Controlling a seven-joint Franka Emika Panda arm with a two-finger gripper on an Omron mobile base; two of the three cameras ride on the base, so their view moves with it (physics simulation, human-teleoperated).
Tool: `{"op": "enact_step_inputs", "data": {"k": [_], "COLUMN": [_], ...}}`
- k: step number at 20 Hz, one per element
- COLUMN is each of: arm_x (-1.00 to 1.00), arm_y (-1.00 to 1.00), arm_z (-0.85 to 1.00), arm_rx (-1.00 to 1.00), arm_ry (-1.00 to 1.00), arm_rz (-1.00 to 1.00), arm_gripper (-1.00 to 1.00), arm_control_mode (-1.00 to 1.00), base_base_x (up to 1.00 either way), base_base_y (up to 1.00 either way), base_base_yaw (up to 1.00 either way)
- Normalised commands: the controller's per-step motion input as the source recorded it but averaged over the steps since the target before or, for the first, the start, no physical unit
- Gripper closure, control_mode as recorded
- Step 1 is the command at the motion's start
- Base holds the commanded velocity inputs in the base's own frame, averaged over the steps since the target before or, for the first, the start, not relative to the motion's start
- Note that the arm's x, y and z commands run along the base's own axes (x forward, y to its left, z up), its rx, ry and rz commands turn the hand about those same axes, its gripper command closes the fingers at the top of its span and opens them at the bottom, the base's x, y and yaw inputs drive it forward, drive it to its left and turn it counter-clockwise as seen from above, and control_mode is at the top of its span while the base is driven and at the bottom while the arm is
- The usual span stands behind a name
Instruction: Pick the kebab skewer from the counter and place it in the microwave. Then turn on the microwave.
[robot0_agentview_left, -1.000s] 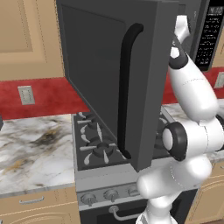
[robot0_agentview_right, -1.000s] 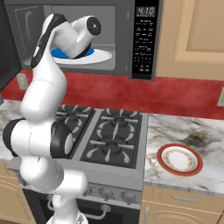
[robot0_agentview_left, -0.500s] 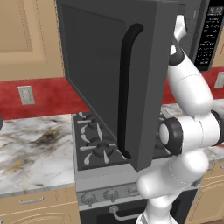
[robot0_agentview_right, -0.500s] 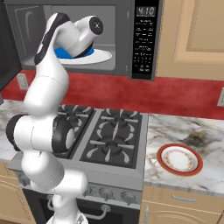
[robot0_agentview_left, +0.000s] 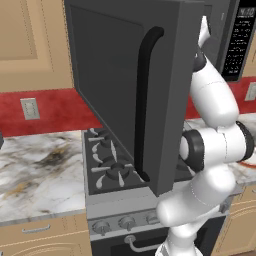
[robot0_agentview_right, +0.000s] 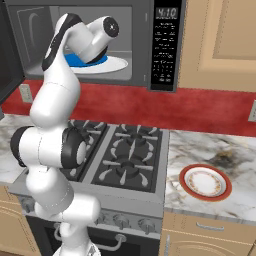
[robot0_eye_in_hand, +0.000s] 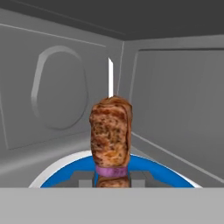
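In the hand view my gripper (robot0_eye_in_hand: 111, 180) is shut on the kebab skewer (robot0_eye_in_hand: 110, 135), a brown grilled meat chunk with a purple slice below it and a pale stick tip above. It stands upright between the fingertips, just above a blue and white turntable plate (robot0_eye_in_hand: 148, 168) inside the microwave (robot0_agentview_right: 140, 30). From the right base view my hand (robot0_agentview_right: 95, 36) reaches into the open cavity over that plate (robot0_agentview_right: 115, 64). The microwave door (robot0_agentview_left: 115, 85) hangs wide open to the left, its black handle (robot0_agentview_left: 142, 105) facing the camera.
A grey gas stove (robot0_agentview_right: 125, 160) lies below the microwave. The marble counter (robot0_agentview_right: 230, 155) carries a red-rimmed white plate (robot0_agentview_right: 205, 181) on the right, and more counter (robot0_agentview_left: 35, 170) stretches left of the stove. The open door crowds the space left of my arm. Tan cabinets flank the microwave.
The arm has shifted only slightly. The hand stays inside the microwave opening with the skewer still gripped.
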Motion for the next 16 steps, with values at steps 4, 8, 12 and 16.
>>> {"op": "enact_step_inputs", "data": {"k": [4, 8, 12, 16], "arm_x": [0.09, 0.04, 0.07, 0.13], "arm_y": [0.07, 0.09, 0.1, 0.06], "arm_z": [-0.08, -0.12, -0.1, -0.06], "arm_rx": [0.0, 0.0, 0.0, 0.0], "arm_ry": [0.0, 0.0, 0.0, 0.0], "arm_rz": [0.0, 0.0, 0.0, 0.0], "arm_gripper": [1.0, 1.0, 1.0, 1.0], "arm_control_mode": [-1.0, -1.0, -1.0, -1.0], "base_base_x": [0.0, 0.0, 0.0, 0.0], "base_base_y": [0.0, 0.0, 0.0, 0.0], "base_base_yaw": [0.0, 0.0, 0.0, 0.0]}}
